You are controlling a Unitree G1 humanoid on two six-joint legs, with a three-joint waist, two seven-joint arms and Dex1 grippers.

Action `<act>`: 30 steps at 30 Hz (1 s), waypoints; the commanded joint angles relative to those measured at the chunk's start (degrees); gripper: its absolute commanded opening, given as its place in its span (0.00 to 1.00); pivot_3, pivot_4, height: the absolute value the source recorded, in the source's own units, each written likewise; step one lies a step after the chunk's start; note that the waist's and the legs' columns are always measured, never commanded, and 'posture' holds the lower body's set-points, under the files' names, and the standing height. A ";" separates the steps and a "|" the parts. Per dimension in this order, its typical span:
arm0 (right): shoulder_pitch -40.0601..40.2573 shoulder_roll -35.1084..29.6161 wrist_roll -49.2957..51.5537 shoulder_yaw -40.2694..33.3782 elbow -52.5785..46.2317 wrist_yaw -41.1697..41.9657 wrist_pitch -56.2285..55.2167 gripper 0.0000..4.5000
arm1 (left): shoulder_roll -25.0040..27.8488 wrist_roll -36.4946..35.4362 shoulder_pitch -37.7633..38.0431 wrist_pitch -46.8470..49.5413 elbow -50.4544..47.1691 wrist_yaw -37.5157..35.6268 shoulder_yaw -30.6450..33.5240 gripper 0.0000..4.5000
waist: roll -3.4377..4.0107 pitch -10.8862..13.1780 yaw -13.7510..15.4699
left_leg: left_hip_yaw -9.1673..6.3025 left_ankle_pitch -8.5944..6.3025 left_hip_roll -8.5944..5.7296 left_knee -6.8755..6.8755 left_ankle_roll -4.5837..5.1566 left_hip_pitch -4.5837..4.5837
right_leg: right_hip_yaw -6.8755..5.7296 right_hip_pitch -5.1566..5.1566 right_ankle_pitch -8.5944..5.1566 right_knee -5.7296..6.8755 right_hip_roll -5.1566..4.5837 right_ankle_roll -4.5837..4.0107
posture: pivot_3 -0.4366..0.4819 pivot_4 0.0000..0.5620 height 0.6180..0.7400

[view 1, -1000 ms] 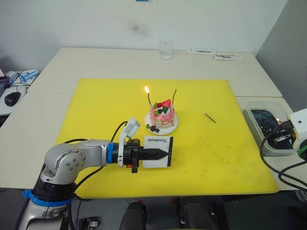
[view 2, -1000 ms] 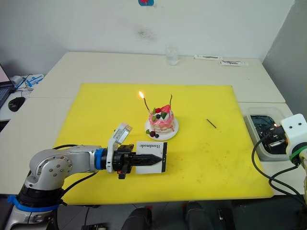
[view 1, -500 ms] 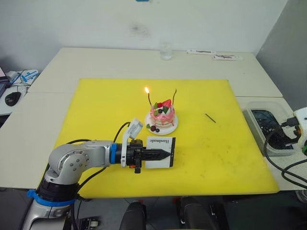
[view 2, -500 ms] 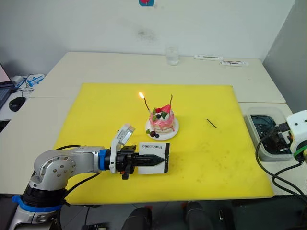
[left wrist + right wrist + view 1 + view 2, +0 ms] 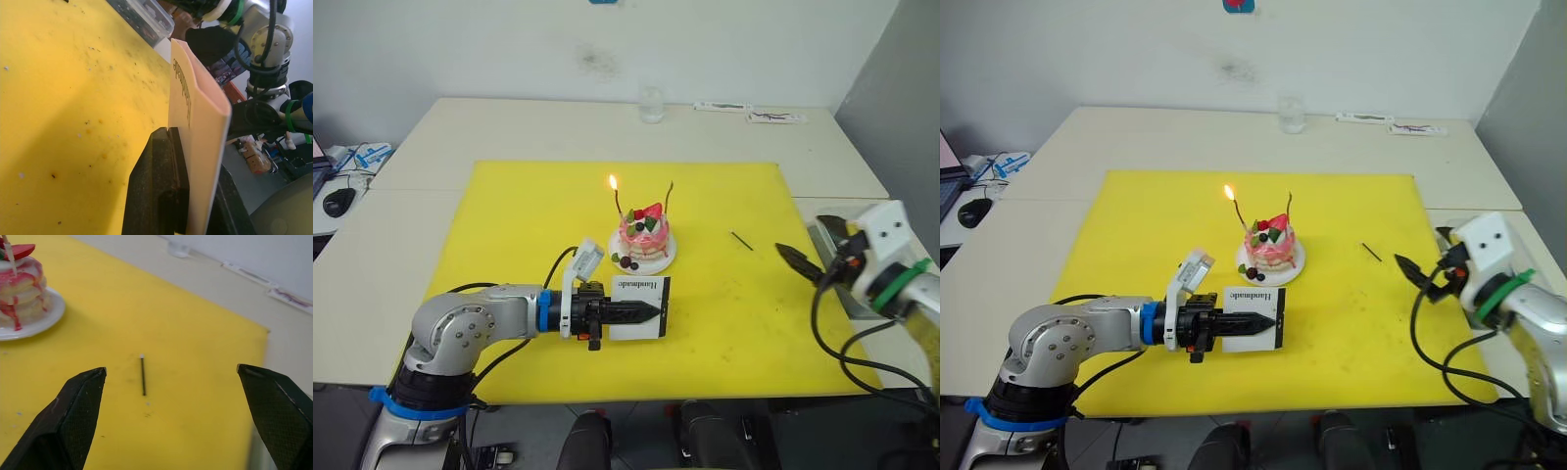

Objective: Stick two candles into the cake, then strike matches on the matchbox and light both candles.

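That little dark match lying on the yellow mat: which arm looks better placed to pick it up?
The right gripper: it is open, near the match and aimed at it. The left gripper is shut on the matchbox.

Yellow mat [image 5: 724,323] on beige table [image 5: 509,122]

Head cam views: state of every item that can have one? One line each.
Left candle: upright in the cake, lit.
Right candle: upright in the cake, unlit.
Cake: upright on its plate.
Matchbox: gripped on edge by the left tool.
Match: lying loose on the yellow mat.
Right tool: open, empty, facing the match.
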 commanded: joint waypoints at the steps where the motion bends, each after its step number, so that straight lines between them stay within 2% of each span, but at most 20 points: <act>1: -3.68 2.00 -3.49 5.86 6.05 -1.20 -6.72 0.99 | 0.60 -1.11 -0.57 -0.28 -0.86 0.05 2.00 0.00 | 0.00 0.00 -0.07 | 0.00 0.00 0.00 -0.01 0.00 0.00 | -0.01 0.00 0.00 -0.02 0.00 0.00 | 0.48 0.27 1.00; 5: -8.15 4.81 -7.76 11.16 16.84 -2.17 -14.10 0.99 | 0.52 -1.51 -0.24 -0.04 -1.39 0.97 2.93 0.00 | 0.01 0.01 -0.22 | -0.02 0.00 0.01 -0.08 0.00 -0.04 | -0.03 -0.04 0.00 -0.01 0.01 -0.01 | 0.48 0.27 1.00; 11: -13.29 7.95 -11.13 13.94 29.20 -3.95 -20.01 0.99 | 0.42 -2.18 0.31 0.20 -2.18 2.16 3.69 0.00 | 0.01 0.01 -0.21 | -0.02 0.00 0.01 -0.08 0.00 -0.07 | -0.03 -0.05 0.16 -0.03 0.01 0.26 | 0.48 0.27 1.00; 20: -16.59 10.81 -13.40 14.40 36.89 -7.05 -20.12 0.99 | 0.74 -3.25 0.77 0.41 -2.67 3.59 4.56 0.00 | 0.01 0.01 -0.26 | -0.03 0.00 0.01 -0.05 0.00 -0.03 | -0.02 -0.04 0.19 0.02 0.01 0.30 | 0.48 0.27 1.00; 24: -16.61 11.83 -13.16 14.08 36.84 -7.84 -17.75 0.80 | 0.80 -3.39 0.93 0.49 -2.79 3.89 4.82 0.00 | 0.02 0.01 -0.29 | -0.04 0.00 0.01 -0.05 0.00 -0.02 | -0.02 -0.03 0.19 0.03 0.02 0.31 | 0.48 0.27 1.00; 30: -15.64 12.24 -13.64 14.34 34.47 -8.54 -13.04 0.31 | 1.01 -3.51 1.00 0.58 -2.82 4.00 4.89 0.00 | 0.01 0.01 0.04 | -0.04 0.01 0.00 0.05 0.01 -0.01 | -0.02 0.04 0.29 0.02 0.01 0.41 | 0.48 0.27 1.00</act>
